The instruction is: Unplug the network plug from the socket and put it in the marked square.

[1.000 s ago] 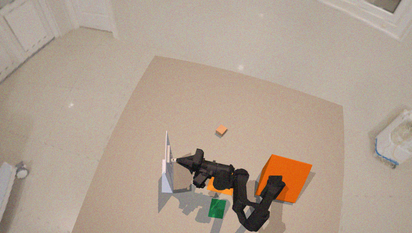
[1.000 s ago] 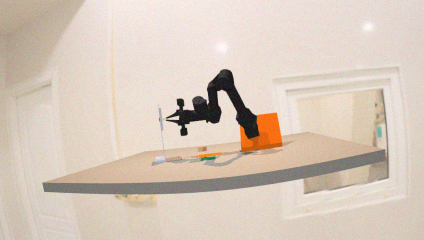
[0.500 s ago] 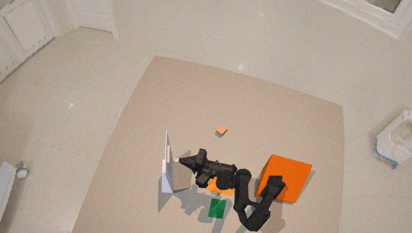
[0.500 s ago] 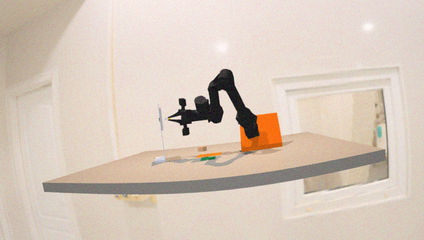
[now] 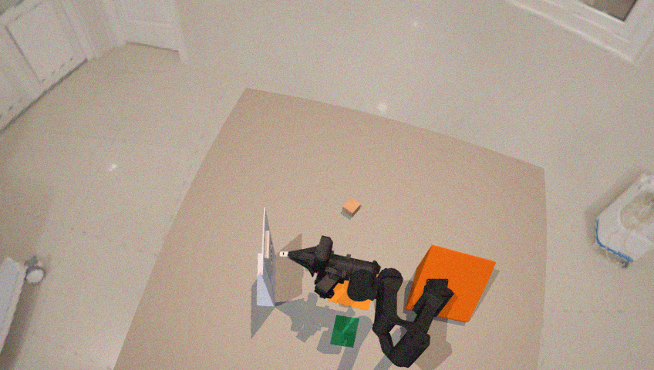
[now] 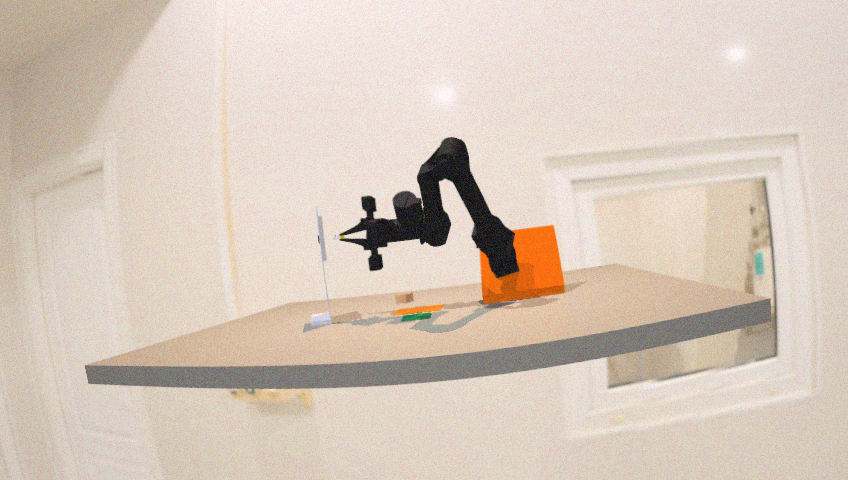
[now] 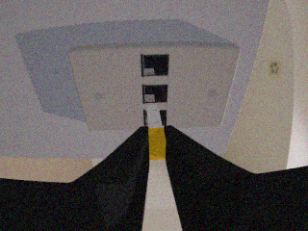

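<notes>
The upright grey-white panel (image 5: 266,274) (image 6: 321,237) (image 7: 96,38) stands at the table's left, with three dark socket openings (image 7: 154,64) one above the other. My gripper (image 5: 288,253) (image 6: 343,236) (image 7: 156,134) points level at the panel and is shut on the small plug (image 5: 284,256) (image 6: 340,237) (image 7: 157,142), white at the front and yellow at the back. The plug sits in the air a short way in front of the panel, apart from it. A green marked square (image 5: 345,331) (image 6: 415,317) lies flat on the table below the arm.
A flat orange patch (image 5: 351,300) (image 6: 416,309) lies beside the green square, partly under the arm. A big orange block (image 5: 459,274) (image 6: 538,255) stands by the arm's base. A small tan cube (image 5: 351,206) (image 6: 404,297) sits farther back on the table (image 5: 412,183).
</notes>
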